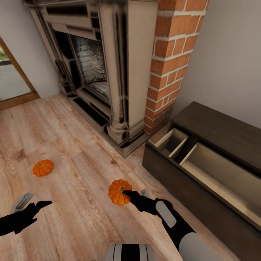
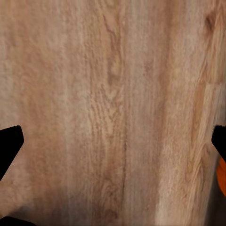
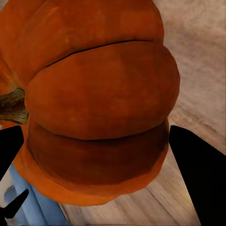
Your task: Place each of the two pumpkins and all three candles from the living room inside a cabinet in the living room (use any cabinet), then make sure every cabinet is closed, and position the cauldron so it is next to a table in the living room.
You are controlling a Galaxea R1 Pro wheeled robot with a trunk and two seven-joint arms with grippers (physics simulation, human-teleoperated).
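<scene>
My right gripper point(image 1: 127, 193) is shut on an orange ribbed pumpkin point(image 1: 118, 192), with the fingers on opposite sides of it. The same pumpkin point(image 3: 99, 99) bulges between the black fingers point(image 3: 197, 183) in the right wrist view, stem to one side. A second pumpkin point(image 1: 42, 168) lies on the wood floor further left. My left gripper point(image 1: 41, 211) hangs open over bare floor, its jaws wide apart point(image 2: 113, 141). The dark brown cabinet point(image 1: 163, 168) stands at the right with two drawers pulled out, both pale inside. A small grey stub by the right gripper is part of the gripper itself. The cauldron is out of view.
A stone fireplace point(image 1: 119, 72) and a brick column point(image 1: 174, 54) stand ahead. A glass door point(image 1: 11, 79) is at the far left. The grey piece beside my left gripper is part of the gripper itself. Open wood floor stretches between the pumpkins.
</scene>
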